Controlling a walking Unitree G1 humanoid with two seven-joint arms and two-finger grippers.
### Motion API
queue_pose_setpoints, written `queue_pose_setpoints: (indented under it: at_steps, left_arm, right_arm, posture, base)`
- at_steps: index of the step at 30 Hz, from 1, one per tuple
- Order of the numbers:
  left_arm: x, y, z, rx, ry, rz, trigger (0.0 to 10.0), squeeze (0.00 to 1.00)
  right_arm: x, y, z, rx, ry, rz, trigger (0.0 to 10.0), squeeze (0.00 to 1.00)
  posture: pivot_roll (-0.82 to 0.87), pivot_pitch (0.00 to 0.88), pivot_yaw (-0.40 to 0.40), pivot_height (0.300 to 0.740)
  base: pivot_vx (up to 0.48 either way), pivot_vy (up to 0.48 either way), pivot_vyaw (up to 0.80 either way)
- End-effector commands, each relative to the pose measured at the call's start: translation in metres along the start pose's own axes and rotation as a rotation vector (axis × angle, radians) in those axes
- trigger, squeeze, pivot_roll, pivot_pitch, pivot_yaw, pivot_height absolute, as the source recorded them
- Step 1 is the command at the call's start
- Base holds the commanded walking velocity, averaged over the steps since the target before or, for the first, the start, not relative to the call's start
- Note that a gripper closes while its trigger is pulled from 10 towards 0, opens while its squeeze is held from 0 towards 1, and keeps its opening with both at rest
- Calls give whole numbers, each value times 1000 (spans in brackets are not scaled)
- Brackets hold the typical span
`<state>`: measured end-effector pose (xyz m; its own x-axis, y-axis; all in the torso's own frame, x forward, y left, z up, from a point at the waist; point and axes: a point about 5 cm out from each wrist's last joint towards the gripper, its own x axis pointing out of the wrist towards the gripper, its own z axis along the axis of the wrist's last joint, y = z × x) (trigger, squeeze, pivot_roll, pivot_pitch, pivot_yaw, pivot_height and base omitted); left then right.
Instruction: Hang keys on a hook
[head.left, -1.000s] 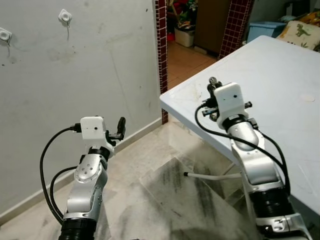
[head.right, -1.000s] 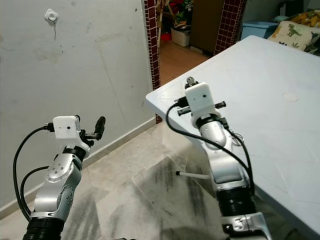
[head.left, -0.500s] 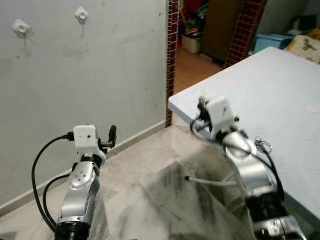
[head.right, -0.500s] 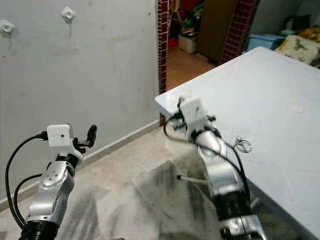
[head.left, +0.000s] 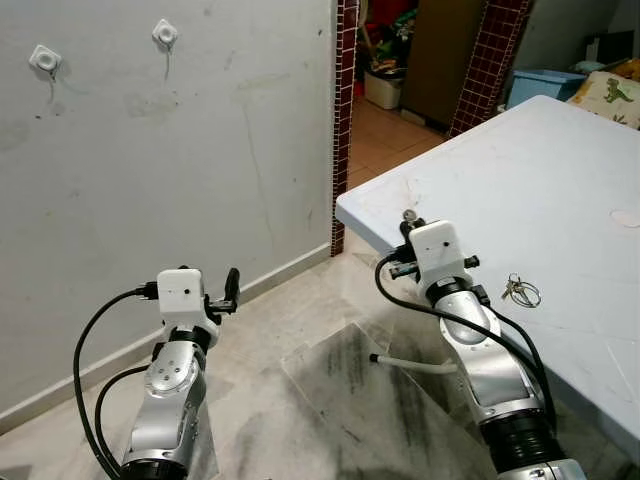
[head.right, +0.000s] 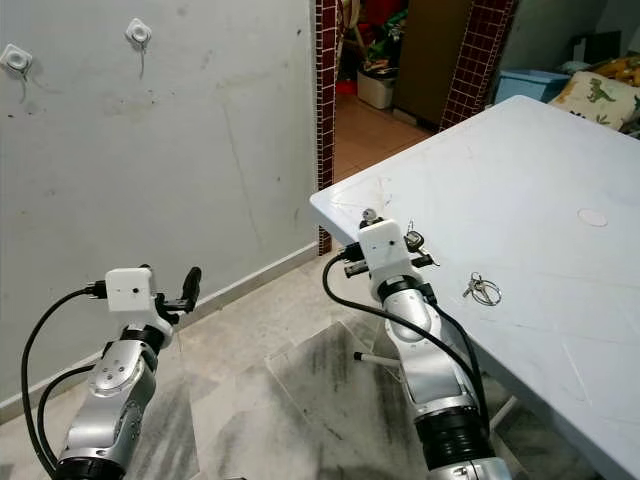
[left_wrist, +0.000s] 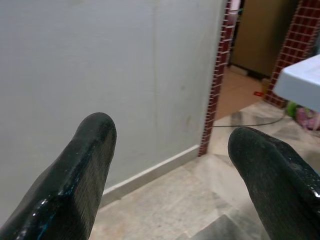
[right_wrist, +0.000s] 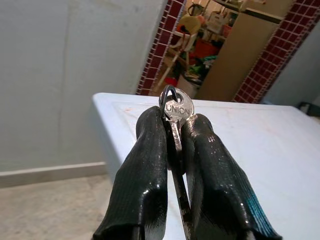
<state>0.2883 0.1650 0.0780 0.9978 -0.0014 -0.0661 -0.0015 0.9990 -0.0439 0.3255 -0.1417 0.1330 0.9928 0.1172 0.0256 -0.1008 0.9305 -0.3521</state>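
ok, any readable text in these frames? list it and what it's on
"UNION": stamped on the head of the key pinched in the right gripper.
No text can be made out on the second key ring lying on the white table; too small to tell.
No other lettering reads on the wall hooks or the dinosaur-print cushion.

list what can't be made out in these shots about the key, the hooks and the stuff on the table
- Key: right wrist view; the right end effector pinches it, so the blade is covered by the fingers.
- Hooks on the wall: left eye view; too small to tell their shape.
- Ring on the table: eye views; too small to read any text on the keys on it.
- Left end effector: open.
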Motion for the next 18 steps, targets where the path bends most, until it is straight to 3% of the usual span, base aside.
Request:
queue_pose_setpoints:
  at_steps: [1,7,12,18]
  left_arm:
    - [3,-2,3,19,-12,-12,10000,0]
    - [0,1,0,-1,1,21,10000,0]
    - [-3,-7,-4,-12,18,1,10000,0]
    - [5,-14,5,6,1,-41,10000,0]
  right_arm:
    - [6,-4,13,-21,-57,2,10000,0]
    - [9,-3,20,-12,-72,1,10000,0]
    - [11,-9,30,-8,-103,-46,10000,0]
    - [11,-18,32,13,-112,-104,10000,0]
  posture:
    - [-5,0,5,740]
    - [-23,0,22,740]
    - [-46,0,55,740]
    - [-58,0,90,740]
  base:
    - [0,0,688]
    - [0,0,781]
    - [0,0,800]
    - [0,0,800]
